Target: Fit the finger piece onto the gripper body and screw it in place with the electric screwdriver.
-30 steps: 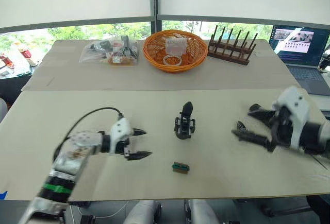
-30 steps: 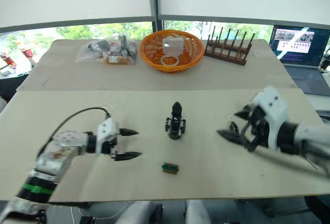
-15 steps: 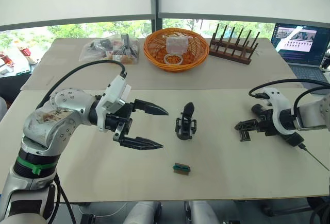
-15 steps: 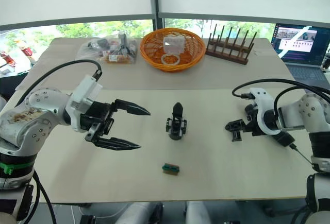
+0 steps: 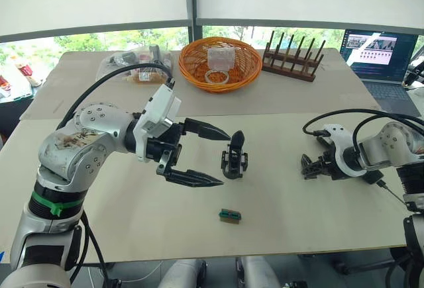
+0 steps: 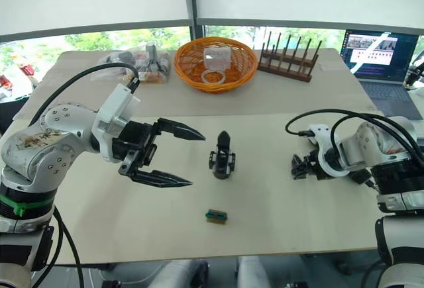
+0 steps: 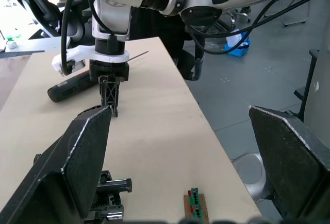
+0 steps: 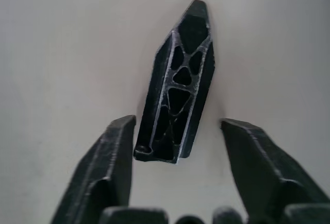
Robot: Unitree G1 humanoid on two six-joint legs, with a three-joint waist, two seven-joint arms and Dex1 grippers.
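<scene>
The gripper body (image 5: 234, 157) stands upright at the table's middle, its pointed black finger up. My left gripper (image 5: 226, 159) is wide open just to its left, high above the table and not touching it. The finger piece (image 8: 178, 85), a black ribbed wedge, lies flat on the table. My right gripper (image 5: 308, 167) is lowered over it and closing, a finger on each side. The electric screwdriver (image 7: 67, 86) lies on the table behind the right gripper, partly hidden under that arm in the eye views.
A small green-and-brown block (image 5: 230, 216) lies near the front edge. Along the back stand an orange basket (image 5: 215, 63), a wooden peg rack (image 5: 291, 59) and a plastic bag of parts (image 5: 132, 63). A laptop (image 5: 377, 53) sits at the far right.
My left gripper has risen high above the table, to the left of the gripper body, staying open. The right gripper has come down to the table around the finger piece.
</scene>
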